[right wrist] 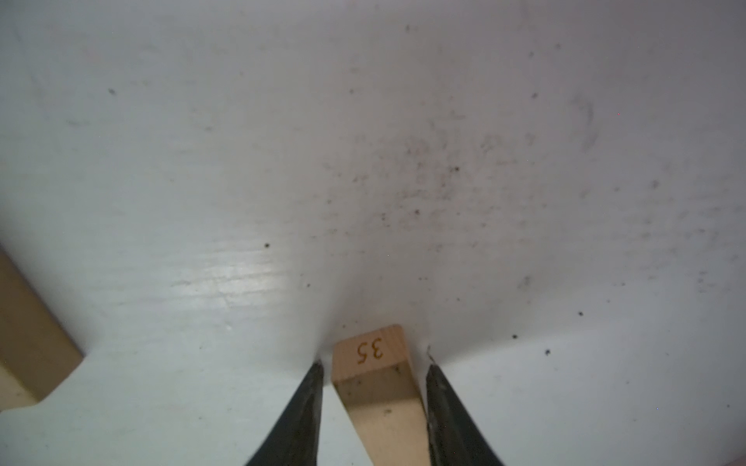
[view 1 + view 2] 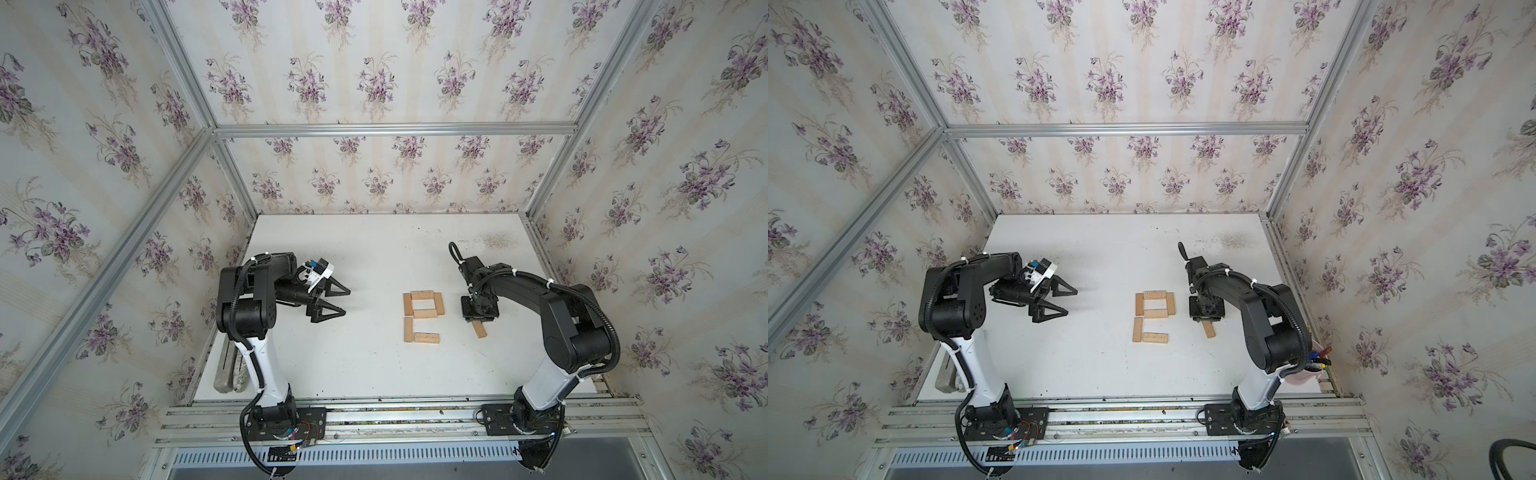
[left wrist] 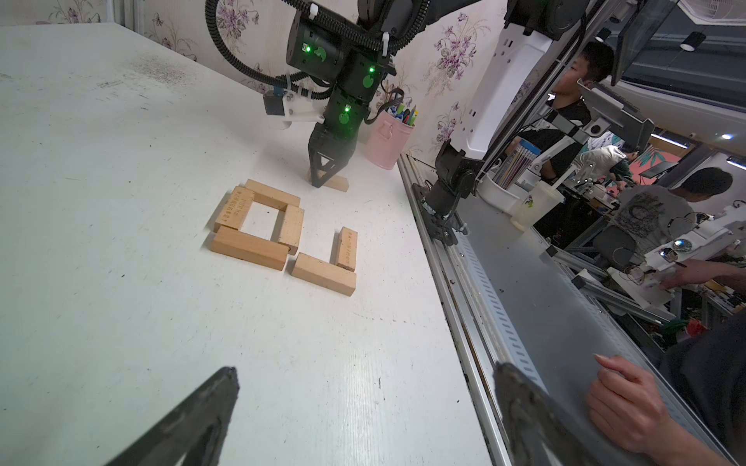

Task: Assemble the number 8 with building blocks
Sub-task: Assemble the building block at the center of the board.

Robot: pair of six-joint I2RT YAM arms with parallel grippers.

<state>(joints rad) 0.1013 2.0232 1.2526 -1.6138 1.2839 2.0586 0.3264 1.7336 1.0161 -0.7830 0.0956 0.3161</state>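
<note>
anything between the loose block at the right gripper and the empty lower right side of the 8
Nothing visible. The loose block lies between the right gripper's fingers, and only bare table separates it from the number 8's missing side.

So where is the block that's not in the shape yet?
In a top view the loose block lies on the table, just right of the unfinished 8, on the robot's right side, with the right gripper straddling it.
</note>
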